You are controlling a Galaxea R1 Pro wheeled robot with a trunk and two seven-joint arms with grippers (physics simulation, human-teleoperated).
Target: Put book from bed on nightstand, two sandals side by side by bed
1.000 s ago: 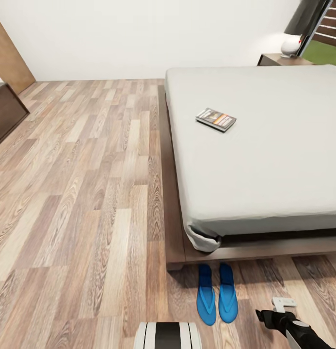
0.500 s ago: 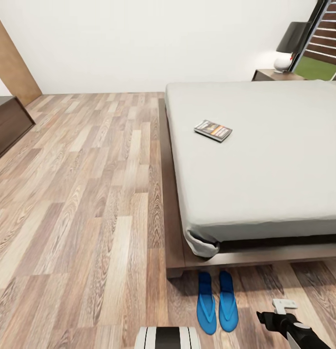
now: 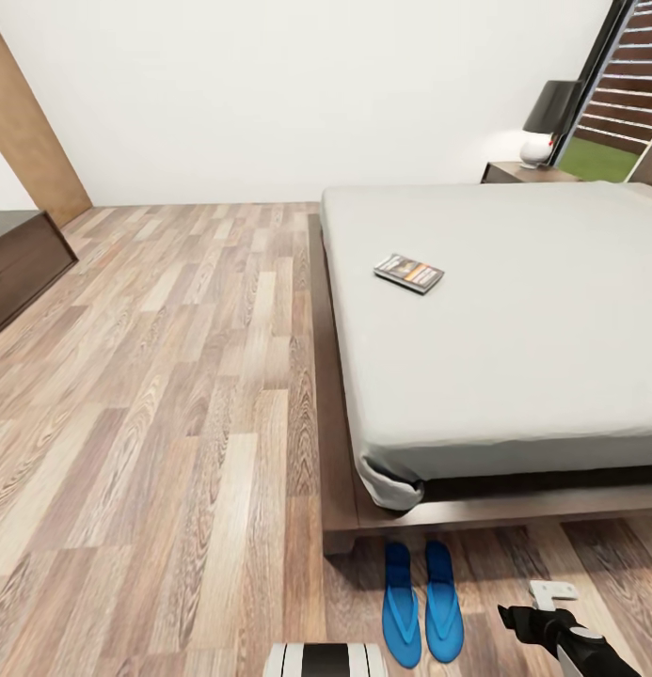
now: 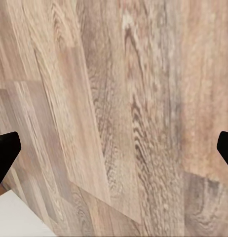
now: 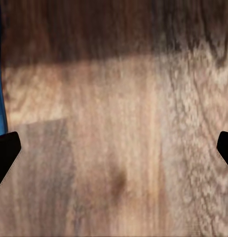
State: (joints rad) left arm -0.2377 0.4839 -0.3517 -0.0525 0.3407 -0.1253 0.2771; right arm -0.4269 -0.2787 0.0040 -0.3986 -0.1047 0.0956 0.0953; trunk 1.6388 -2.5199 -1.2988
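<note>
Wood-plank floor underfoot, book on bed at eleven o'clock from wide-open, empty right gripper, long axis toward four o'clock.

At the lower right of the head view, the right arm shows a glossy black link with a light grey band near the wrist, ending in a small white bracket-like piece. At the bottom edge sits a rounded white part with black stripes, probably the robot's trunk. Both wrist views show black angular fingertips at the picture edges.
</note>
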